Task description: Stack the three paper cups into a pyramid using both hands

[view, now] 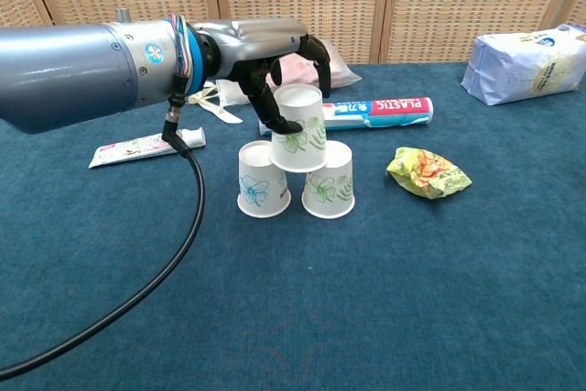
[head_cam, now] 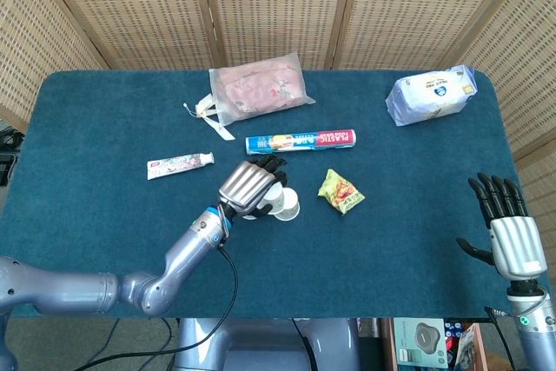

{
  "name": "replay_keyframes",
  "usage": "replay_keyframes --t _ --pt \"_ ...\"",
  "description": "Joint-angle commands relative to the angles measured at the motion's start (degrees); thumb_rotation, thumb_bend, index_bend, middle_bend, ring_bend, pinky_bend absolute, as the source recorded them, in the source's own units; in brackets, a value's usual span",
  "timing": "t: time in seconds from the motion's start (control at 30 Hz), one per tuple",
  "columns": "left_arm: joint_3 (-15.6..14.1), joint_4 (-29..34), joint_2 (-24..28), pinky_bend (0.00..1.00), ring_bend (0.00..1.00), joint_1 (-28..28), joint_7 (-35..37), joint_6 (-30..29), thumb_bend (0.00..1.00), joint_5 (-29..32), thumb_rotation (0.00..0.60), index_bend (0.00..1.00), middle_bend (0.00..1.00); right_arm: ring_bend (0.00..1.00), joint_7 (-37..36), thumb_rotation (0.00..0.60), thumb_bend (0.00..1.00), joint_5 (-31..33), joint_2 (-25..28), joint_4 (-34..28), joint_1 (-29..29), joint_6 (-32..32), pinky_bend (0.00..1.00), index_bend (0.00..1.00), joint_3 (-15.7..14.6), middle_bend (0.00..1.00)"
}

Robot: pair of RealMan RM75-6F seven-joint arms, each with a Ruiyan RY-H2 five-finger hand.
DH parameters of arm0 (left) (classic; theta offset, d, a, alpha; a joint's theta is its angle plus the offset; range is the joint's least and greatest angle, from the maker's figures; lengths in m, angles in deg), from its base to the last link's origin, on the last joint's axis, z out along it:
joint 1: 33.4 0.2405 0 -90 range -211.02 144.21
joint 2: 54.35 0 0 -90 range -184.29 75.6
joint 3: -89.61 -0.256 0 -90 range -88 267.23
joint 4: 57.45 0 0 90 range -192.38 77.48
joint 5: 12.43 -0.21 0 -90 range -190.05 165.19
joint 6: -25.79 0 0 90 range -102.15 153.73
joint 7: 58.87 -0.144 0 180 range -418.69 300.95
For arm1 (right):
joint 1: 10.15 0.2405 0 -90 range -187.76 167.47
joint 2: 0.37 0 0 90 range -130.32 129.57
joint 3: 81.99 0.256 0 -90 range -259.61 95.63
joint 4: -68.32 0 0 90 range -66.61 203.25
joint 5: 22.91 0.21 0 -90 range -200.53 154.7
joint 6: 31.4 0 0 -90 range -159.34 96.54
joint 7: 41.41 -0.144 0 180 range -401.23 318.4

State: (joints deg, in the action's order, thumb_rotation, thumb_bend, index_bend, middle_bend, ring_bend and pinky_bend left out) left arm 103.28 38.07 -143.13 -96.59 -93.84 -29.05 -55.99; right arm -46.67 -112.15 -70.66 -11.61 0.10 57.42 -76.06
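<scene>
Three paper cups are forming the pyramid just in front of the plastic-wrap box, near the middle of the blue table. The left hand is reaching in from the left and curling over the top cup, with its thumb at the cup's left side and the other fingers arching over and behind it, and it is opening and letting go of the cup.

That top cup is sitting upside down, its long axis nearly upright with a slight lean, straddling the gap between the blue-flower cup on the left and the green-leaf cup on the right; both base cups are standing inverted and almost touching. From the hand, the top cup is off the palm's right side, between thumb and fingers, so the release looks like a matter of opening the fingers further and lifting straight up and back toward the left, away from the box, without nudging the cup sideways.

Far from the box, at the table's near right edge in the head view, the right hand is hanging with fingers spread and nothing in it, well apart from the stack. The left hand is by far the nearer one.
</scene>
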Motion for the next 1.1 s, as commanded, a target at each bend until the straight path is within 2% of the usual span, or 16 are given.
replay_keyframes --t 0.03,0.2,0.33,0.53,0.7,0.87,1.0,1.1 --pt "-0.04 2.06 1.54 0.14 0.00 -0.18 -1.51 -1.36 0.32 1.94 0.600 0.21 0.00 0.03 0.03 0.600 0.02 0.03 -0.01 -0.04 -0.02 -0.01 0.05 0.00 0.05 0.13" --pt "0.11 5.83 5.19 0.03 0.00 -0.42 -3.14 -2.04 0.32 5.19 0.600 0.01 0.00 0.03 0.24 0.600 0.02 0.05 -0.02 -0.24 -0.08 -0.06 0.05 0.00 0.11 0.13" --pt "0.23 9.00 8.45 0.00 0.00 0.33 -3.03 -3.57 0.32 4.88 0.600 0.00 0.00 0.03 0.34 0.600 0.02 -0.09 0.05 -0.48 -0.14 0.02 0.05 0.00 0.11 0.13" --pt "-0.36 15.99 16.82 0.00 0.00 5.17 -0.73 -9.18 0.32 0.49 0.600 0.00 0.00 0.03 0.30 0.600 0.02 -0.40 0.16 -0.79 -0.19 0.07 0.05 0.00 0.03 0.13" --pt "-3.46 19.89 23.69 0.00 0.00 13.25 3.72 -17.16 0.28 -8.48 0.600 0.00 0.00 0.03 0.51 0.600 0.02 -0.83 0.26 -1.26 -0.20 0.17 0.05 0.00 -0.09 0.13" --pt "-7.22 20.33 27.94 0.00 0.00 20.89 9.90 -22.73 0.28 -15.62 0.600 0.00 0.00 0.03 0.66 0.600 0.02 -1.02 0.39 -1.70 -0.28 0.36 0.05 0.00 -0.09 0.13" --pt "-12.28 15.95 30.56 0.00 0.00 31.54 20.68 -29.83 0.28 -22.24 0.600 0.00 0.00 0.03 1.07 0.600 0.02 -1.38 0.51 -2.25 -0.45 0.81 0.05 0.00 -0.14 0.13" --pt "-15.25 9.68 29.18 0.00 0.00 38.65 29.72 -34.60 0.28 -26.67 0.600 0.00 0.00 0.03 1.55 0.600 0.02 -1.61 0.53 -2.65 -0.62 1.16 0.05 0.00 -0.19 0.13"
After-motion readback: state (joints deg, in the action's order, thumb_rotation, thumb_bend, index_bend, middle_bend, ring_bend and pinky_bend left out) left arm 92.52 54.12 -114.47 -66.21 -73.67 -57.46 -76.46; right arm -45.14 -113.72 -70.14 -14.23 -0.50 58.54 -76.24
